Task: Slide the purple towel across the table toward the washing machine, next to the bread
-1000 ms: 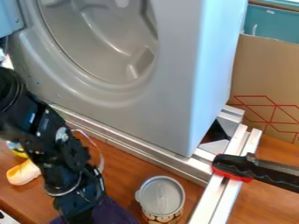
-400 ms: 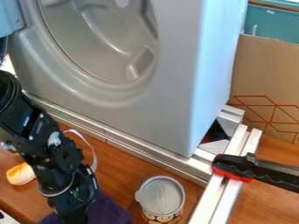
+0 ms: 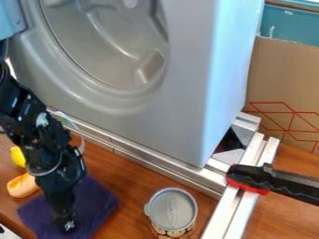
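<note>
- Hanging down at the lower left with the black gripper (image 3: 66, 226), over the purple cloth (image 3: 98, 205).
- Cannot tell whether open or closed at the gripper, nor whether touching the cloth or just above it.
- Lying on the wooden desk (image 3: 134, 184), spread around and beneath the gripper: the cloth.
- Resting just left of the cloth, near its upper left edge: a cream-and-orange object (image 3: 22, 186).
- Seen behind that, partly hidden by the arm: a yellow object (image 3: 17, 157).
- Standing upright to the right of the cloth, apart from it: a can (image 3: 172, 209) with a grey lid.
- Rising behind the arm and can: a large grey machine front (image 3: 187, 84) with a round, recessed opening.
- Running along its lower edge: a metal rail (image 3: 149, 162).
- Extending toward the bottom edge, right of the can: pale metal bars (image 3: 233, 212), with a black-and-red clamp (image 3: 265, 179) lying across them.
- Standing at the right, beside the machine: cardboard (image 3: 280, 70) marked with red lines.
</note>
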Robot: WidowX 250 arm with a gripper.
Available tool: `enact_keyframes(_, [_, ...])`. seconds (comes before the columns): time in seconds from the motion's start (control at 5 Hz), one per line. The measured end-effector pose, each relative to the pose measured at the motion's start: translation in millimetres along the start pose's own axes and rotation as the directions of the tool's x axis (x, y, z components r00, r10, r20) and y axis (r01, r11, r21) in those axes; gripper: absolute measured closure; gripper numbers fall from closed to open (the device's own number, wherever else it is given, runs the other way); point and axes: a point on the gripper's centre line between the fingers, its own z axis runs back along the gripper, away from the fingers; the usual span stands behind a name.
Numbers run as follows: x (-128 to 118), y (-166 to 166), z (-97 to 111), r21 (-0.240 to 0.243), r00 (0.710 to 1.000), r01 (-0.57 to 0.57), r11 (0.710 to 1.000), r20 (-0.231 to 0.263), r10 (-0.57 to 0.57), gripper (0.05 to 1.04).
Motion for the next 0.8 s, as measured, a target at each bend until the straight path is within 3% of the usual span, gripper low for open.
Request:
enact_keyframes(0.2, [-1.0, 0.3, 4.5, -0.020, 1.000, -0.003, 1.000, 0.018, 0.003, 0.085])
enact_keyframes(0.4, [3.8, -5.5, 19.2, -0.030, 0.997, 0.002, 1.000, 0.075, 0.000, 0.085])
enact_keyframes(0.6, [8.1, -9.8, 43.5, -0.060, 0.989, 0.017, 0.998, 0.149, -0.008, 0.085])
enact_keyframes(0.8, [14.9, -4.2, 74.1, -0.058, 0.980, 0.011, 0.998, 0.201, 0.000, 0.085])
